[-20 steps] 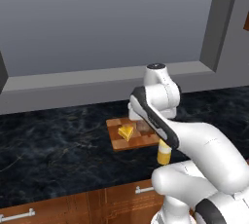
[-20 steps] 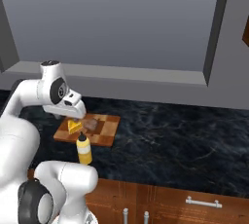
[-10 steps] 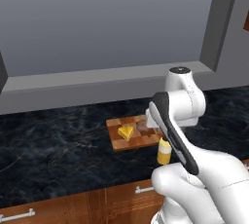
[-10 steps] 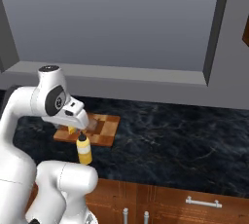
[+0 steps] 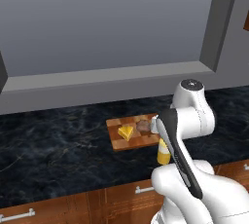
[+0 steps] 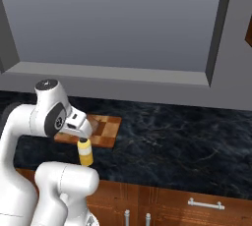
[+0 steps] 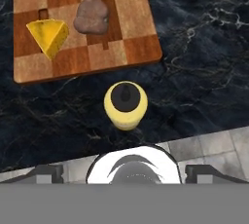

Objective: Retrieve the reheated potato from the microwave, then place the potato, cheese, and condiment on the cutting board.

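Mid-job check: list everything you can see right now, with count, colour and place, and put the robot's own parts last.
cutting board: one, light and dark brown checkered, flat on the counter.
cheese: one, yellow wedge, on the board's left part in the hand view.
potato: one, brown lump, on the board beside the cheese.
condiment bottle: one, yellow, upright on the counter, off the board, near its front edge.
counter: one, black marbled stone, with wooden drawer fronts below.
drawer handles: a few, silver, on the wooden fronts.
arm: one, white with dark joints, over the bottle.
gripper: one, open, above the condiment bottle, holding nothing.
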### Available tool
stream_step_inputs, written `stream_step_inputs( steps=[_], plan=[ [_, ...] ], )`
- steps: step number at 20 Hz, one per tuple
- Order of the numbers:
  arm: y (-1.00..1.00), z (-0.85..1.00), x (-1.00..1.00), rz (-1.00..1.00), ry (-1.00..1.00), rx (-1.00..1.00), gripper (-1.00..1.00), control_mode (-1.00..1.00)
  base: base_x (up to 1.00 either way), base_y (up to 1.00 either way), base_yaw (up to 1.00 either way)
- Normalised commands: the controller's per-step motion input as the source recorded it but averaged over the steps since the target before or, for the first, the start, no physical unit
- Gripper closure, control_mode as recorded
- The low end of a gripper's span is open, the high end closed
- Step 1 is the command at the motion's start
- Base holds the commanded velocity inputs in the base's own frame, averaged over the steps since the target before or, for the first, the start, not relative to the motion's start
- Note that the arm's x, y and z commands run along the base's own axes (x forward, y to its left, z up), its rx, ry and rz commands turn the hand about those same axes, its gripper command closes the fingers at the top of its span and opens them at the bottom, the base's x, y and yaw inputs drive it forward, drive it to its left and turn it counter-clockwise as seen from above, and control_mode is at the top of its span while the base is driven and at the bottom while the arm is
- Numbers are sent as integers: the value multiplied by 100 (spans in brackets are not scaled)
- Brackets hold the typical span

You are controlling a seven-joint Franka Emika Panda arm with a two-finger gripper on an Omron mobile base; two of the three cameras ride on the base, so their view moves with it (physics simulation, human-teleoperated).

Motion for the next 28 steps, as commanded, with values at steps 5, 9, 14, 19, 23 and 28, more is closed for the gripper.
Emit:
stream_step_inputs(
  steps=[5, 9, 14, 19, 23, 28],
  plan=[
    [0, -18, 0, 0, -1, 3, -100, -100, 0, 0, 0],
    [0, -19, 10, 0, 0, 0, -100, -100, 0, 0, 0],
    [0, -31, 28, 0, 0, 0, -100, -100, 0, 0, 0],
    [0, -33, 24, 0, 0, 0, -100, -100, 0, 0, 0],
    [0, -28, 16, 0, 0, 0, -100, -100, 0, 0, 0],
    [-1, -26, 14, 0, 0, 0, -100, -100, 0, 0, 0]
  ],
)
